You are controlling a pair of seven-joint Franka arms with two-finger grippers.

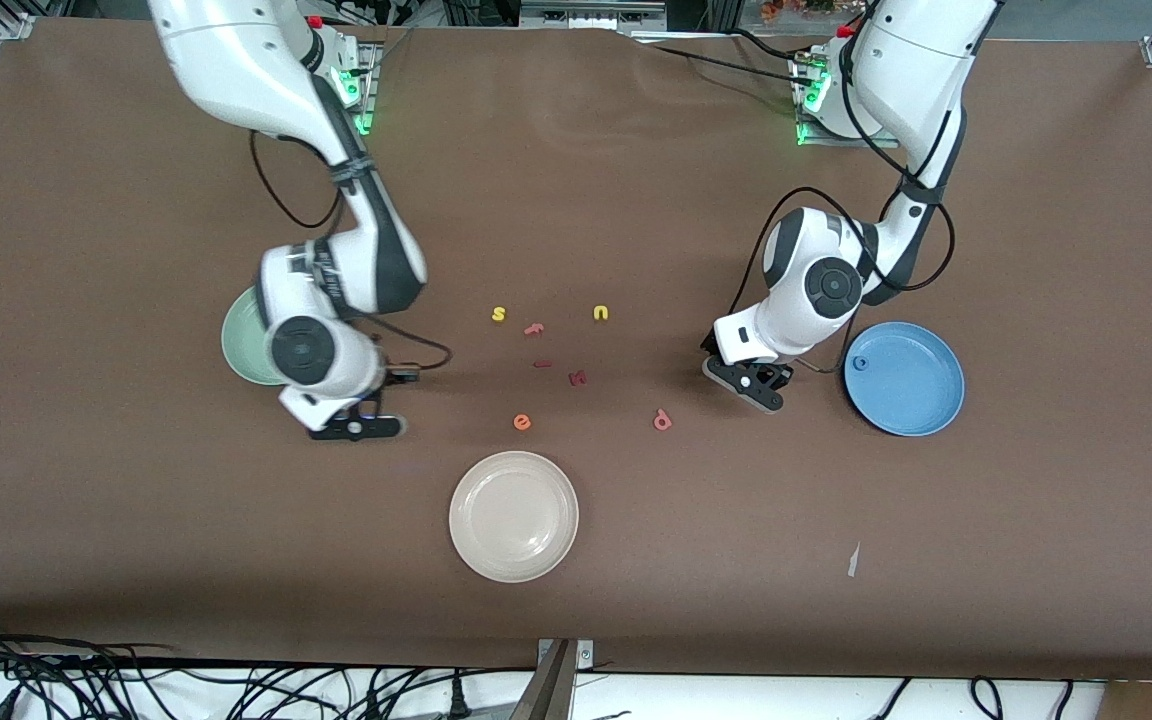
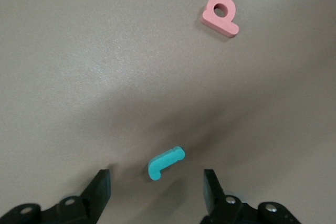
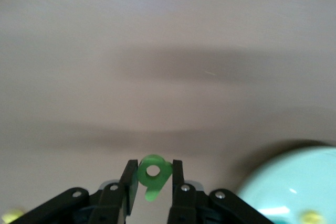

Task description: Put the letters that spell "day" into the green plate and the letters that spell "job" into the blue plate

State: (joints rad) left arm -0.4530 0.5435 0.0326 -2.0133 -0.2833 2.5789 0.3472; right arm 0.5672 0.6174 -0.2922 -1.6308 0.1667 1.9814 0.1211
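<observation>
Green "d" [image 3: 153,176] – in R hand [image 3: 152,182]

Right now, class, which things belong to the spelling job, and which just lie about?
Belong: green d in right claw, cyan j, pink b, blue o, green plate, blue plate.
Lying about: yellow s, yellow u, orange e, dark red letters, cream plate.

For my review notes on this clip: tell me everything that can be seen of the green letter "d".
The green "d" is a small, flat toy letter in bright green, matte and foam-like, with a round bowl pierced by a hole and a short stem pointing down toward the wrist. It is pinched between the two fingers of the right gripper, which press on the bowl's sides, and it hangs clear of the brown table. The green plate lies close beside it. The letter cannot be made out in the front view.
</observation>
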